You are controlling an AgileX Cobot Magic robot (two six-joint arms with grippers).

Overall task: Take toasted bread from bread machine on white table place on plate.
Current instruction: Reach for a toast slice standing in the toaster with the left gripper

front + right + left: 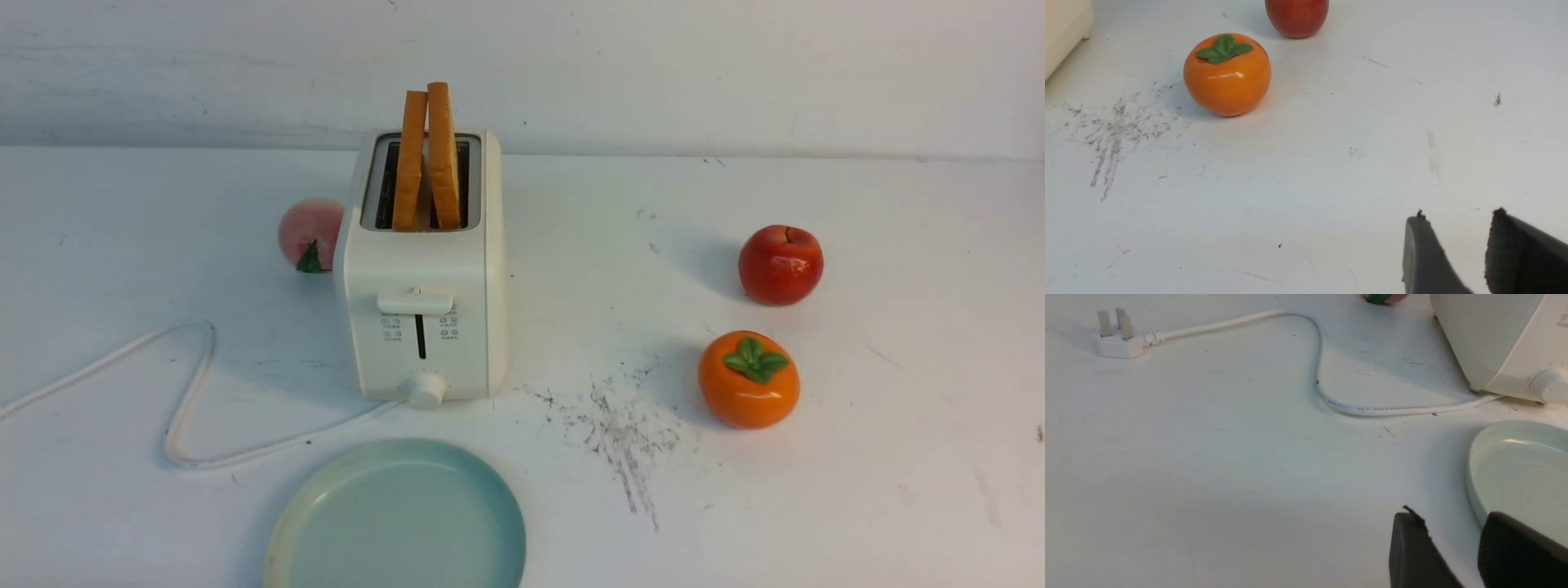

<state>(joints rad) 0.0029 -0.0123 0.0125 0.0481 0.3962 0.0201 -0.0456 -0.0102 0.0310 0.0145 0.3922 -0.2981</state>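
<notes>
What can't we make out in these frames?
Toast lower parts: front view, inside the toaster slots.
Peach: front view, partly behind the toaster.
Plate: front view, near rim cut by the frame edge.
Icons: front view, too small to read.
Left gripper, right gripper: wrist views show fingertips only; neither appears in front view.

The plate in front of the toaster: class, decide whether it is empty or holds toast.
Empty. The plate shows bare glaze; both slices of toasted bread stand in the bread machine.
</notes>
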